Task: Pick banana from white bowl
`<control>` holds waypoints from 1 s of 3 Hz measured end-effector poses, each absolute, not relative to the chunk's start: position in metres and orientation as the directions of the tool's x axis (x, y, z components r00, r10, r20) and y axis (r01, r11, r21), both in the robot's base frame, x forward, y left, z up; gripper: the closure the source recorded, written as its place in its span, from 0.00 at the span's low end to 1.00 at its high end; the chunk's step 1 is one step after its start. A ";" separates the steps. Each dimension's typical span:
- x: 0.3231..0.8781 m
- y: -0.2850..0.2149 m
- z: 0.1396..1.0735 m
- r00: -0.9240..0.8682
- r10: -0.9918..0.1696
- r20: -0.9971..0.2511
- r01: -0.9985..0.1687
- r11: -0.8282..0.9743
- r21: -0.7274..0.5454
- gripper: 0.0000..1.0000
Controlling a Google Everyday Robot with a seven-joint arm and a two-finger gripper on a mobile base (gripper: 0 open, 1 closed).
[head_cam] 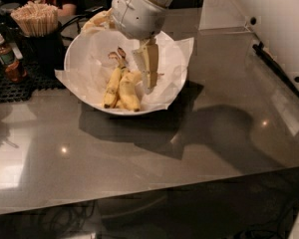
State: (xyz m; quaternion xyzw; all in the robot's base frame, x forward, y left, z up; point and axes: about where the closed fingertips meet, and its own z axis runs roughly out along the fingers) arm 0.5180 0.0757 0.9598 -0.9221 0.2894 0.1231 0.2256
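The white bowl (84,51), lined with crinkled white paper, stands at the back left of the grey counter. Yellow bananas lie close together in its middle. The plumper one (130,91) lies on the right, with a slimmer one (111,87) touching its left side; their dark stems point to the back. My gripper (149,71) hangs from the white arm (139,6) down into the bowl. It is just right of the bananas and holds nothing that I can see.
My gripper's other yellowish finger shows at the bowl's far rim. A dark cup of wooden sticks (36,20) and a brown sauce bottle (7,59) stand on a black mat at the left. My white arm and a black rail run along the right.
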 end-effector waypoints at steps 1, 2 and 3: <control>0.518 0.080 0.936 0.790 -0.463 -0.401 -0.593 -0.742 -0.312 0.00; 0.523 0.085 0.931 0.788 -0.460 -0.408 -0.596 -0.736 -0.322 0.00; 0.529 0.084 0.910 0.765 -0.463 -0.447 -0.617 -0.727 -0.303 0.00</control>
